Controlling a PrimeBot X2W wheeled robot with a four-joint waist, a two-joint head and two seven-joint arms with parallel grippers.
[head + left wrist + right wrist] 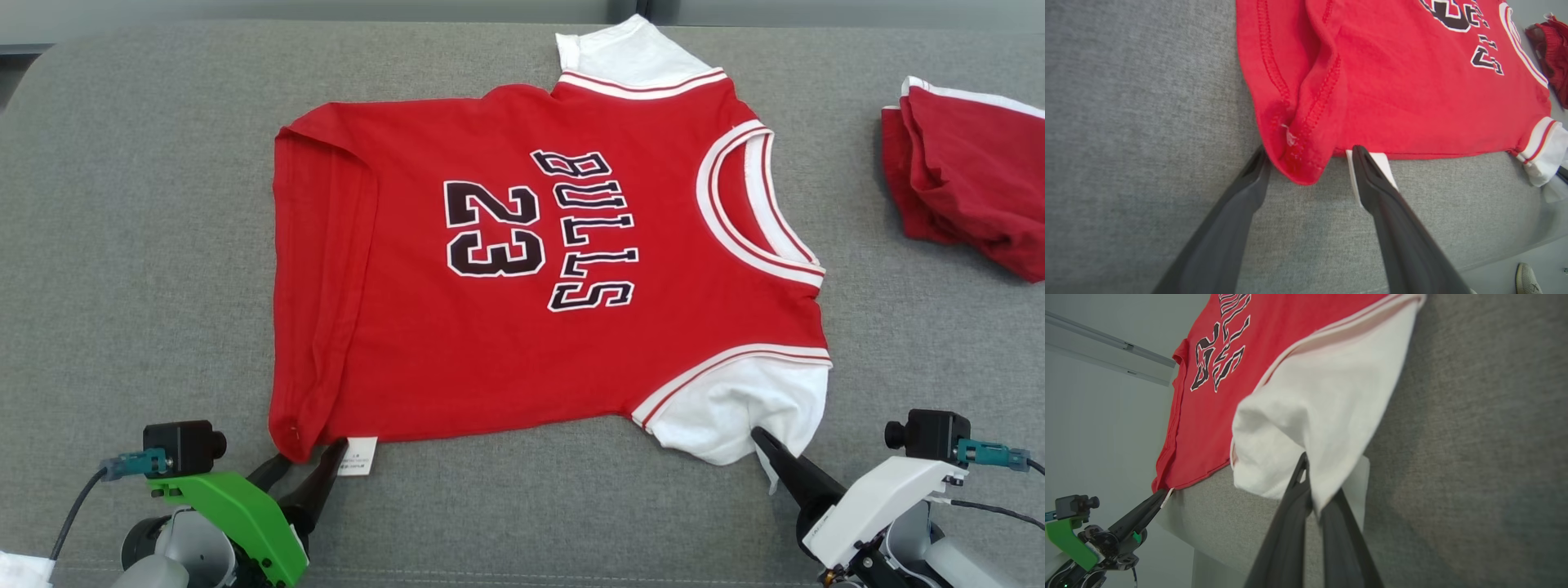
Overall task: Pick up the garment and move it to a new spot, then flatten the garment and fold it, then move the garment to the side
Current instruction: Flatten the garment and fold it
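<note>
Garment (522,343): red jersey with white sleeves and "BULLS 23" on the chest. It lies spread flat on the grey cushion (122,245), neck toward the robot's right, hem toward its left. We note the hem side is folded over in a long strip.

Left gripper (310,456) sits at the near hem corner of the garment, fingers spread, one on either side of the corner. Its inner finger lies over a white label (361,457) poking out from the near edge.

Right gripper (1312,486) is pressed together on the near white sleeve, pinching its edge.

We log a second red cloth (971,188), crumpled, well apart at far right.
</note>
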